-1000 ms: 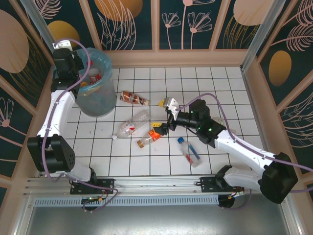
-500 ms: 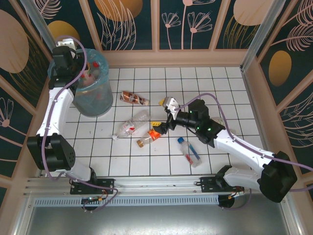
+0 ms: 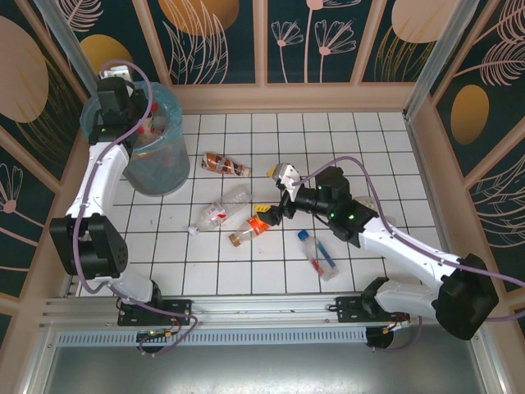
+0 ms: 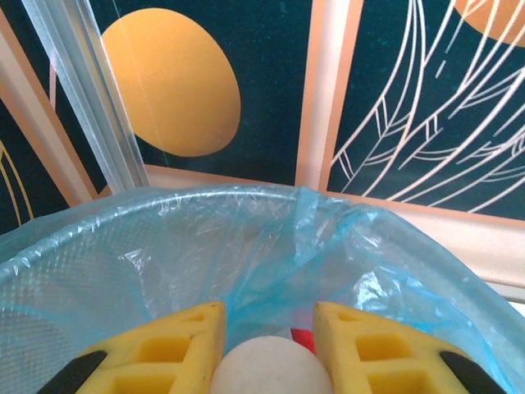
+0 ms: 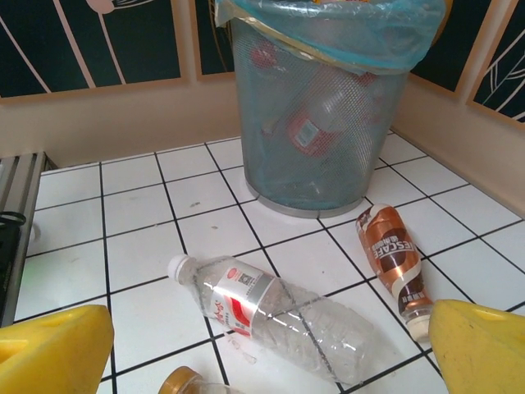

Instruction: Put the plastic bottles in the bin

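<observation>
Four loose bottles (image 3: 220, 209) lie on the tiles (image 3: 369, 148) near the wide-open, empty right gripper (image 3: 275, 195), while the left gripper (image 4: 267, 316), narrowly closed on a pale-capped bottle (image 4: 271, 369), is still above the bin's mouth, apparently ready to drop it.

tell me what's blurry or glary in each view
left wrist: yellow fingers and the pale bottle gripped between them are out of focus, the bin liner crisp with shiny highlights; right wrist: fingers soft at the corners, clear bottle sharp; top external: even light, sharp throughout, faint shadows on the white tiles
</observation>
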{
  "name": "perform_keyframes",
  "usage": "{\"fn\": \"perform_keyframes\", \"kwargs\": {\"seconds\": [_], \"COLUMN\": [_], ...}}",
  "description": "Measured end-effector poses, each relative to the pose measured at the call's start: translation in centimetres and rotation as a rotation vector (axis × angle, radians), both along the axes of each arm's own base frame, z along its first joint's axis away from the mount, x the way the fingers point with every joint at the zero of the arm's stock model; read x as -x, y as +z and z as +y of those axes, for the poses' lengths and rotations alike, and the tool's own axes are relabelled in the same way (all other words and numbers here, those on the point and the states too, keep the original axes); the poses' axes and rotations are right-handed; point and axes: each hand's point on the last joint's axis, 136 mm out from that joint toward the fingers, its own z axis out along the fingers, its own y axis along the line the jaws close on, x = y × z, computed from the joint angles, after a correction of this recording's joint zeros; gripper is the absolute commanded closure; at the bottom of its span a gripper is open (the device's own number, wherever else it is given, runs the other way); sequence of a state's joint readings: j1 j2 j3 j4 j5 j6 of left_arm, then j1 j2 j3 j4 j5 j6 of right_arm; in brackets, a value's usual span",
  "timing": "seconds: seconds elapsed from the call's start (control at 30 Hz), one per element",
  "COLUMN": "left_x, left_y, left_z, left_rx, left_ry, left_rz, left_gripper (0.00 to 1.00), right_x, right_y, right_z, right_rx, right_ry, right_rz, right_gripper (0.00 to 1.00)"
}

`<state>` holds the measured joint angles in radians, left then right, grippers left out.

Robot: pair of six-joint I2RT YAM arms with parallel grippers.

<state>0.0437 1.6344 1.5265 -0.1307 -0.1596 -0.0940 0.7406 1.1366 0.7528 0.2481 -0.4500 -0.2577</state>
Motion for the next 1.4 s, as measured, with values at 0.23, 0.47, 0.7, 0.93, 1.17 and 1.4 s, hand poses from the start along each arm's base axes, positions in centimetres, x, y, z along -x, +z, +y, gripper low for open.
{"fn": "perform_keyframes", "kwargs": {"seconds": [0.23, 0.47, 0.7, 0.93, 1.17, 1.4], "left_x": [-0.3, 0.0, 0.6, 0.4, -0.7, -0.6], "left_y": [0.0, 0.3, 2.1, 4.1, 2.7, 2.7], "left_z": [0.2, 1.0, 2.1, 3.1, 3.1, 3.0], "left_rx": [-0.003, -0.012, -0.053, -0.101, -0.107, -0.094], "left_ry": [0.009, 0.061, 0.108, 0.145, 0.139, 0.131], "left_rz": [-0.011, -0.018, -0.016, -0.057, -0.075, -0.121], "left_gripper": [1.00, 1.00, 1.00, 1.00, 0.98, 1.00], "right_x": [0.1, 0.1, 0.1, 0.1, 0.0, 0.1], "right_y": [0.2, 0.0, 0.0, 0.0, 0.0, 0.0], "right_z": [-0.3, -0.4, -0.4, -0.4, -0.5, -0.8], "right_rx": [0.007, 0.016, 0.016, 0.018, 0.022, 0.029], "right_ry": [-0.009, -0.010, -0.010, -0.010, -0.023, -0.026], "right_rz": [-0.011, -0.016, -0.016, -0.019, -0.019, -0.022], "right_gripper": [0.01, 0.01, 0.01, 0.01, 0.01, 0.01]}}
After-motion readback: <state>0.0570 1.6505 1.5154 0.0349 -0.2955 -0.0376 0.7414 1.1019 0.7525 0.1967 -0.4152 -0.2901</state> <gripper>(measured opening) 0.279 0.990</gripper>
